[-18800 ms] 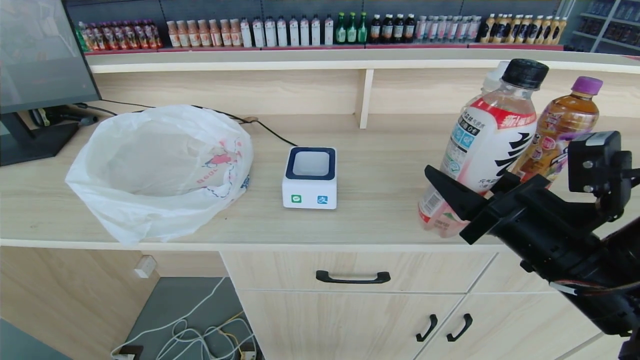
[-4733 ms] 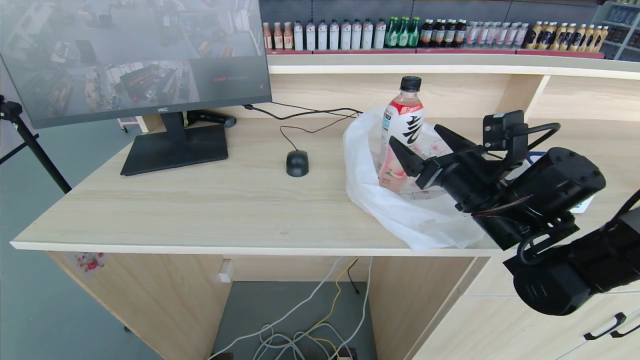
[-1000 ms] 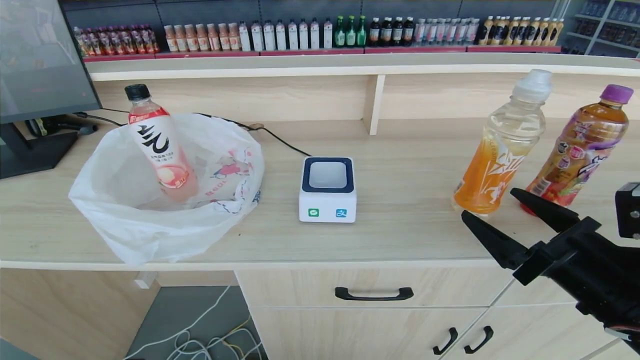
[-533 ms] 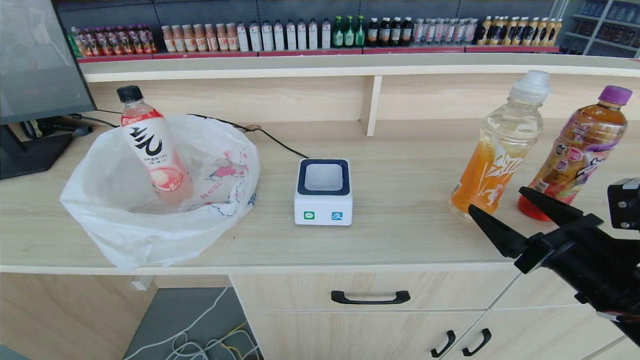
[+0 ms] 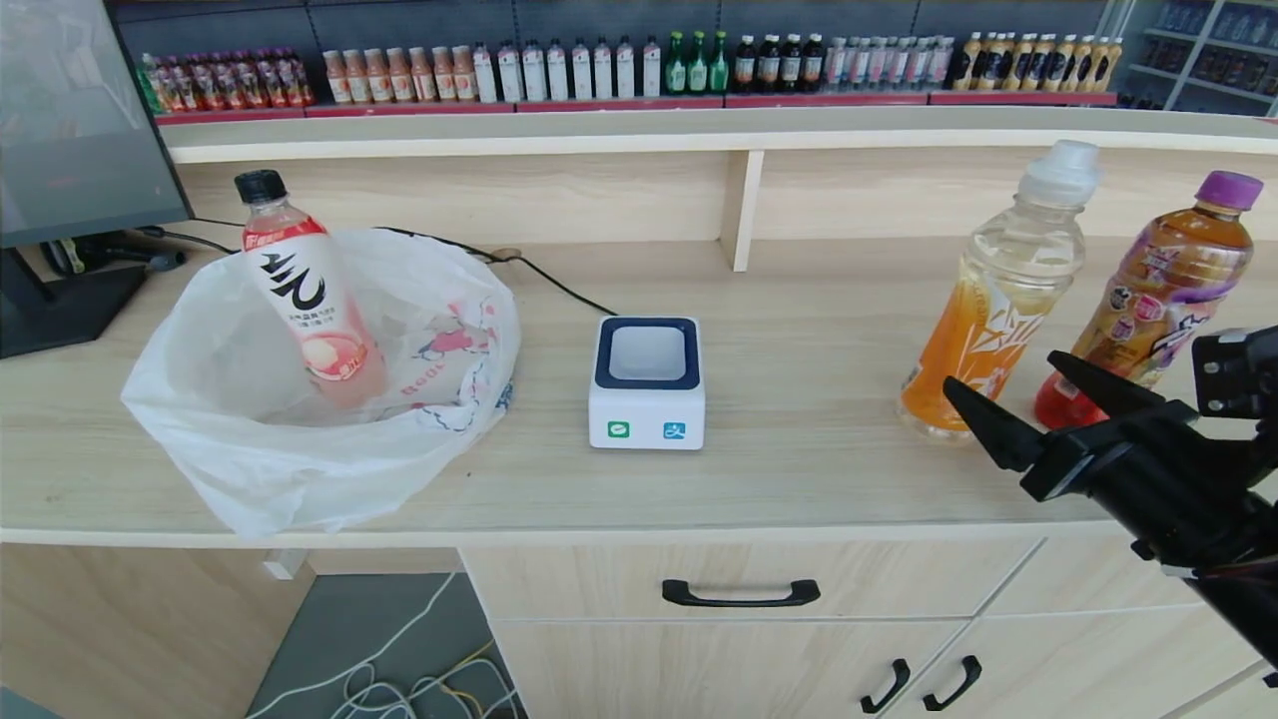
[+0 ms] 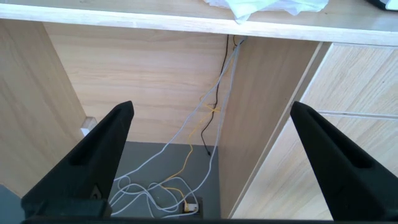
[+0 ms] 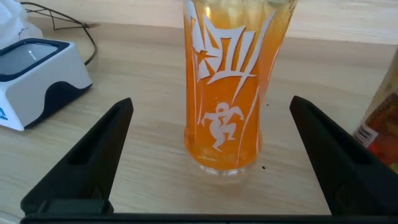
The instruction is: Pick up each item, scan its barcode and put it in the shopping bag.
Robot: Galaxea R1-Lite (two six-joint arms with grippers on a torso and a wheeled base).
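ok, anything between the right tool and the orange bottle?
Nothing visible. The open right tool faces the orange bottle across bare counter. The purple-capped bottle stands close beside it, so one finger may pass tight there.

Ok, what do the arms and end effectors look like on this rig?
Both are matte black. The right end effector has two long, wedge-shaped fingers tapering to points, on a bulky black arm carrying a boxy mount with silver screws. The left end effector matches.

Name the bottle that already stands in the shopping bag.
The pink bottle with the black cap, leaning inside the white shopping bag. The orange bottle and purple-capped bottle stand on the counter.
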